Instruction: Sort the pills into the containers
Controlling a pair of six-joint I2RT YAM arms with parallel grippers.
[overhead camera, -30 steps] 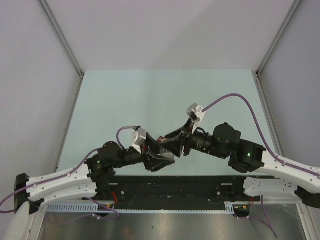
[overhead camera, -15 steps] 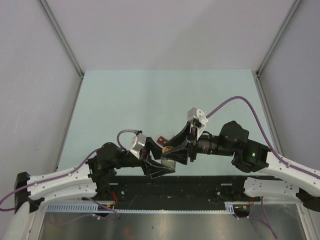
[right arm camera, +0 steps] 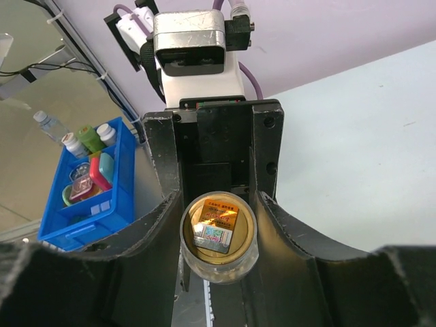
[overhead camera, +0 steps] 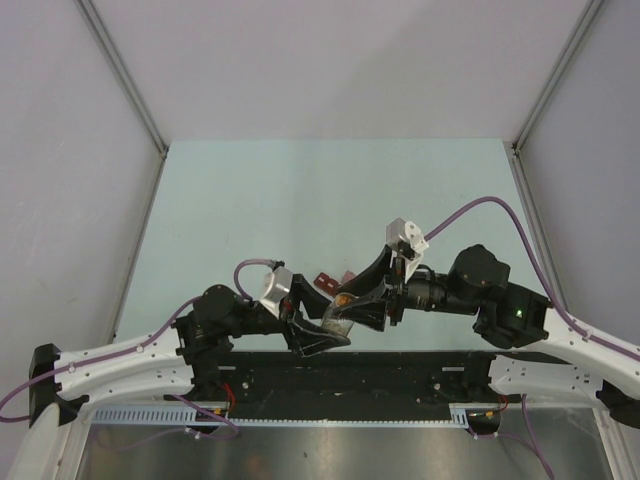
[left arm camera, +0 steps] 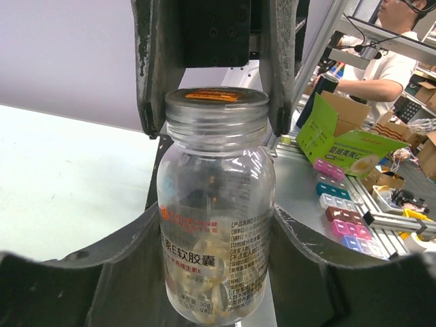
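Green table, pill box near left hand

The right pincer and its gripped bottle hide part of the red pill box.

Robotics lab, aluminium frame posts, worker among cardboard boxes

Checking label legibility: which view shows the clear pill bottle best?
Left wrist: the clear pill bottle stands side-on, filling the frame, label and threaded neck visible. Right wrist shows only its top from above; top external shows it tiny and mostly hidden.
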